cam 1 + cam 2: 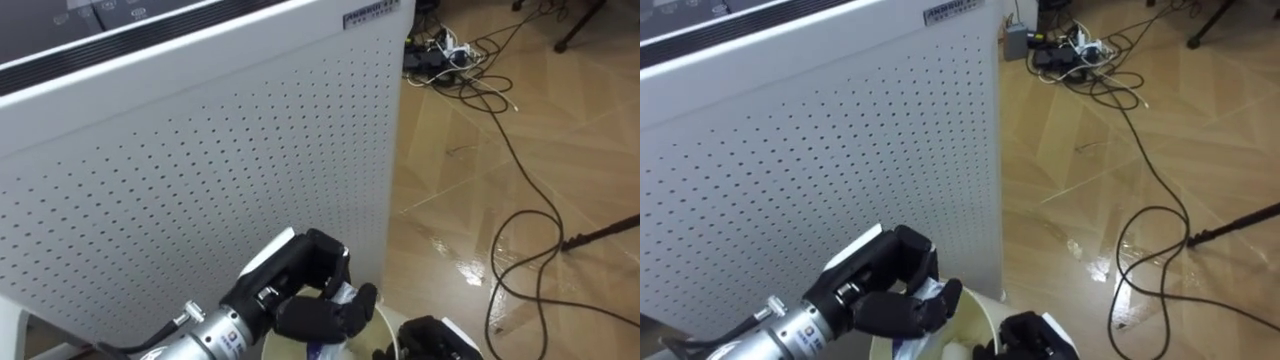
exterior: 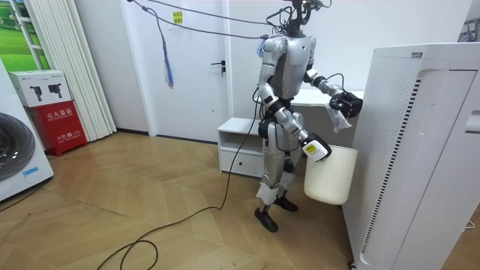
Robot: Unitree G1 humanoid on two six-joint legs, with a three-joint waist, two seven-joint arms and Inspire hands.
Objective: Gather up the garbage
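Left eye view, 6 to 7 o'clock: my left hand (image 1: pixel 300 282) comes in from the lower left, fingers clenched round a crumpled white wrapper (image 1: pixel 342 296) with purple marks. The wrapper sits in that grasp directly over the rim of the white bin (image 1: pixel 975 316), not yet let go.

5 o'clock, bottom edge: right hand (image 1: pixel 432 338) at the bin's rim, clenched there.

9 to 12 o'clock: tall white perforated appliance (image 1: pixel 200 180), close behind the left hand.

1 to 4 o'clock: wood floor (image 1: pixel 570 110) with dark cables (image 1: pixel 520 170) looping across it, a power strip (image 1: pixel 445 48) at 1 o'clock.

Room view: I stand upright facing the appliance, bin hanging off the floor at hip height by the right hand, left hand raised above it. White cabinet (image 2: pixel 238 146) just behind me.
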